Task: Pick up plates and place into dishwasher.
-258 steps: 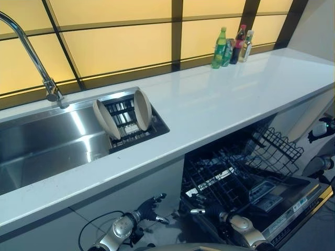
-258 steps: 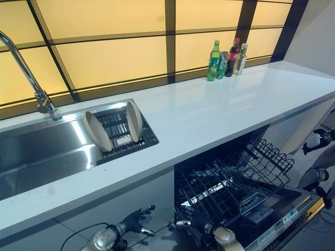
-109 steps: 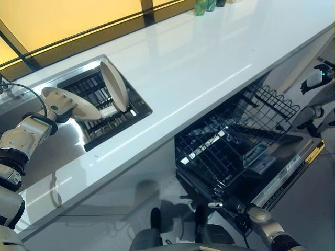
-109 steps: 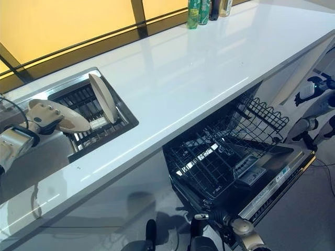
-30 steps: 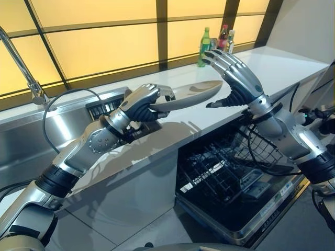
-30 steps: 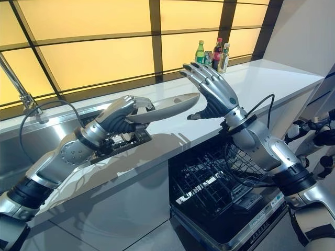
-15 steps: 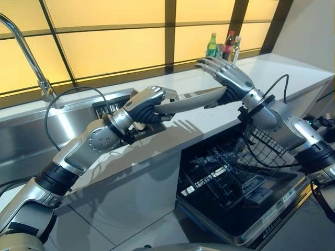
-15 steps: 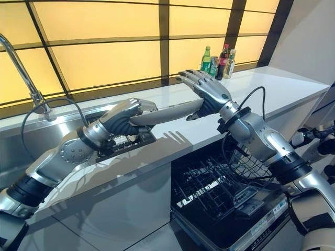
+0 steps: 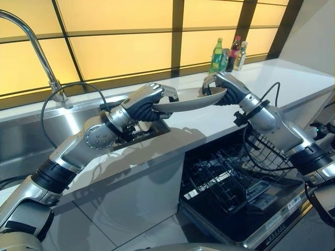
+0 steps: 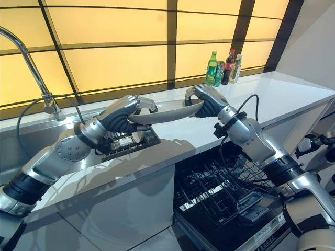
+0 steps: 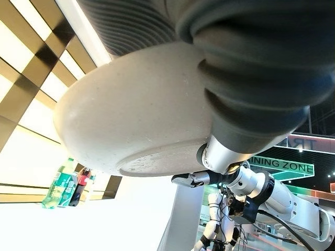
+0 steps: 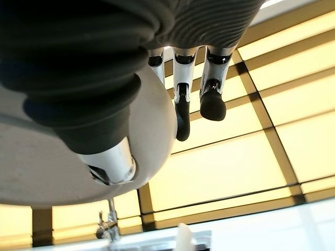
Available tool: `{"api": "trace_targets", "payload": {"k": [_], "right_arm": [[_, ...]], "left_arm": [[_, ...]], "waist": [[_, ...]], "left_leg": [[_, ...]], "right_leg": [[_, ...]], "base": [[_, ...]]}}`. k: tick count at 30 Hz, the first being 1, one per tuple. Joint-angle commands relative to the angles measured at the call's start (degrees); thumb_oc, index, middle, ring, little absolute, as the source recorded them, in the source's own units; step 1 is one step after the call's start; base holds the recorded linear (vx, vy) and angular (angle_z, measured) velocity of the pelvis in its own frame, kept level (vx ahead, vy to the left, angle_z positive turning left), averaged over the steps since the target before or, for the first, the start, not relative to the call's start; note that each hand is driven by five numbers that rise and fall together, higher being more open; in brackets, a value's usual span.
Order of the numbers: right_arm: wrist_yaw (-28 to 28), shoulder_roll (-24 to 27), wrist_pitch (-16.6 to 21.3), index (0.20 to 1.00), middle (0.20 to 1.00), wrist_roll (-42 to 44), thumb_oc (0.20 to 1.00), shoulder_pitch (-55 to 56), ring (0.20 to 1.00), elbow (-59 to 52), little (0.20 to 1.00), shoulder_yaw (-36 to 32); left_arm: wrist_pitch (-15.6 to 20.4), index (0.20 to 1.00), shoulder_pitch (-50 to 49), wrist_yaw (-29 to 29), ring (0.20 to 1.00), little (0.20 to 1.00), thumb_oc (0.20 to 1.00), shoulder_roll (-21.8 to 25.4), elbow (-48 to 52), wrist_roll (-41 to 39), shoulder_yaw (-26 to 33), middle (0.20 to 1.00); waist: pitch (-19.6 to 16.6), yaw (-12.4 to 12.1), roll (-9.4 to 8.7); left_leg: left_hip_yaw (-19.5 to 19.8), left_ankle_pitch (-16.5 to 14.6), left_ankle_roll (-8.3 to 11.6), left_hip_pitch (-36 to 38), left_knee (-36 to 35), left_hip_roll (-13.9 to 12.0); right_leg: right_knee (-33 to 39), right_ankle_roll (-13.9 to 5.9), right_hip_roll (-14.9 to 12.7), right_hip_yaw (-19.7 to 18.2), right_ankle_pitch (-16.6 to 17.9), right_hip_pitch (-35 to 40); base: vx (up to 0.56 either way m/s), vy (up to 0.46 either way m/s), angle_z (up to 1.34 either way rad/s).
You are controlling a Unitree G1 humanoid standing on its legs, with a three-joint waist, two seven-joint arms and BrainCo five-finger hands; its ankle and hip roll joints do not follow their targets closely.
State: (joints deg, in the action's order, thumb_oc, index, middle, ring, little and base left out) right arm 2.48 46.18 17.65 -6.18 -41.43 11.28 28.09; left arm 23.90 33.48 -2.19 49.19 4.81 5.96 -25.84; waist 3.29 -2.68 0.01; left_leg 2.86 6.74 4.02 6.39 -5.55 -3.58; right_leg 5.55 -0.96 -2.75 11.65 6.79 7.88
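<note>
The plate (image 9: 191, 100) hangs level in the air above the counter (image 9: 293, 78), near the middle of the head views, held from both ends. The left hand (image 9: 145, 102), at the plate's 9 o'clock, has its fingers curled round the rim; the right hand (image 9: 222, 86), at 3 o'clock, has fingers hooked over the far rim and thumb beneath, pinching it. The plate looks stiff, glazed and probably slippery, moderately heavy and breakable if dropped, so a rim grip with thumb opposing fingers suits it. The open dishwasher (image 9: 235, 183) sits below at 5 o'clock, well apart from the plate. Another plate (image 10: 137, 137) stands in the sink rack (image 10: 125, 142).
</note>
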Motion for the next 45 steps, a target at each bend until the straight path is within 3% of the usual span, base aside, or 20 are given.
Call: {"api": "trace_targets", "payload": {"k": [1,9,10,11,20,28,34,39,41,45], "right_arm": [[0.89,-3.99,6.74,0.200,0.200,9.84,0.200,-5.08,0.200,-2.97,0.200,-4.82],[0.46,-5.13,8.70,0.200,0.200,9.39,0.200,-1.37,0.200,-6.82,0.200,-7.98],[0.31,-5.10,8.81,0.200,0.200,8.66,0.200,-0.92,0.200,-7.20,0.200,-8.34],[0.18,-4.81,8.98,0.200,0.200,7.97,0.200,-0.31,0.200,-7.69,0.200,-8.72],[-0.66,0.53,6.75,0.200,0.200,2.73,0.200,5.80,0.200,-9.90,0.200,-12.19],[-4.38,6.08,6.69,0.200,0.200,3.64,0.200,15.94,0.200,-10.49,0.200,-21.05],[-8.97,8.78,7.16,0.200,0.200,5.83,0.200,23.55,0.200,-10.87,0.200,-28.05],[-17.57,9.92,4.55,0.200,0.200,12.94,0.200,28.23,0.200,-10.74,0.200,-32.65],[-25.04,9.86,0.29,0.200,0.200,18.26,0.200,31.33,0.200,-10.29,0.200,-34.67],[-33.50,8.80,-6.30,0.200,0.200,25.92,0.200,35.01,0.200,-8.03,0.200,-36.50]], "left_arm": [[0.63,0.200,5.85,0.80,0.200,0.200,0.200,-3.40,-1.75,-0.31,-1.37,0.200],[-2.09,0.200,3.78,-0.13,0.200,0.200,0.200,-3.84,-3.25,0.58,-0.64,0.200],[-2.28,0.652,3.36,0.04,0.652,0.652,0.652,-3.83,-3.62,0.75,-0.41,0.652],[-2.40,1.000,2.72,0.61,1.000,1.000,1.000,-3.75,-4.05,1.20,-0.05,1.000],[-5.03,1.000,-1.49,7.11,1.000,1.000,1.000,0.44,-7.15,8.45,5.43,1.000],[-6.28,1.000,-6.99,14.58,1.000,1.000,1.000,7.92,-11.08,11.34,15.48,1.000],[-6.99,1.000,-11.81,18.97,1.000,1.000,1.000,10.16,-13.03,11.73,22.59,1.000],[-7.12,1.000,-15.05,22.23,1.000,1.000,1.000,11.52,-15.66,11.35,27.34,1.000],[-7.08,1.000,-16.62,24.87,1.000,1.000,1.000,11.64,-17.13,10.17,29.90,1.000],[-6.81,1.000,-18.73,28.59,1.000,1.000,1.000,11.05,-18.29,10.44,32.67,1.000]], "waist": [[1.53,-2.00,-0.65],[1.60,-1.84,-0.42],[1.60,-1.84,-0.43],[1.53,-1.80,-0.45],[1.63,-1.13,-0.69],[2.12,0.52,-0.68],[2.41,1.89,-0.62],[2.67,3.01,-0.77],[2.78,3.68,-0.96],[3.02,4.41,-1.34]], "left_leg": [[-0.44,-12.44,-2.53,2.02,3.16,3.56],[-0.61,-12.26,-2.59,2.21,2.88,3.47],[-0.61,-12.26,-2.61,2.23,2.87,3.48],[-0.63,-12.22,-2.62,2.18,2.86,3.50],[-1.62,-11.84,-2.47,2.44,2.53,3.21],[-3.00,-11.44,-2.23,2.74,1.94,2.77],[-3.88,-11.38,-2.19,3.20,1.49,2.56],[-4.73,-11.01,-2.12,3.00,1.60,2.54],[-5.06,-10.94,-2.08,2.99,1.55,2.53],[-5.49,-10.94,-1.97,3.28,1.33,2.43]], "right_leg": [[-0.55,-5.44,-3.92,-2.04,-7.84,1.26],[-0.55,-5.45,-3.99,-1.77,-7.95,1.39],[-0.55,-5.45,-3.98,-1.78,-7.95,1.41],[-0.55,-5.49,-4.02,-1.74,-7.94,1.38],[-0.55,-5.82,-4.12,-1.79,-7.64,1.29],[-0.55,-6.09,-3.98,-2.80,-7.29,0.93],[-0.55,-6.28,-3.81,-3.82,-7.18,0.76],[-0.55,-6.27,-3.72,-4.58,-6.58,0.26],[-0.55,-6.32,-3.71,-5.02,-6.46,0.09],[-0.55,-6.27,-3.60,-5.35,-6.40,0.08]], "base": [[0.00,0.000,0.00],[0.01,-0.004,0.01],[0.00,0.000,0.00],[0.00,0.000,0.00],[0.00,0.000,0.00],[0.00,0.004,-0.01],[0.00,0.023,-0.05],[-0.03,0.013,-0.07],[0.00,0.008,-0.12],[0.00,-0.003,-0.10]]}}
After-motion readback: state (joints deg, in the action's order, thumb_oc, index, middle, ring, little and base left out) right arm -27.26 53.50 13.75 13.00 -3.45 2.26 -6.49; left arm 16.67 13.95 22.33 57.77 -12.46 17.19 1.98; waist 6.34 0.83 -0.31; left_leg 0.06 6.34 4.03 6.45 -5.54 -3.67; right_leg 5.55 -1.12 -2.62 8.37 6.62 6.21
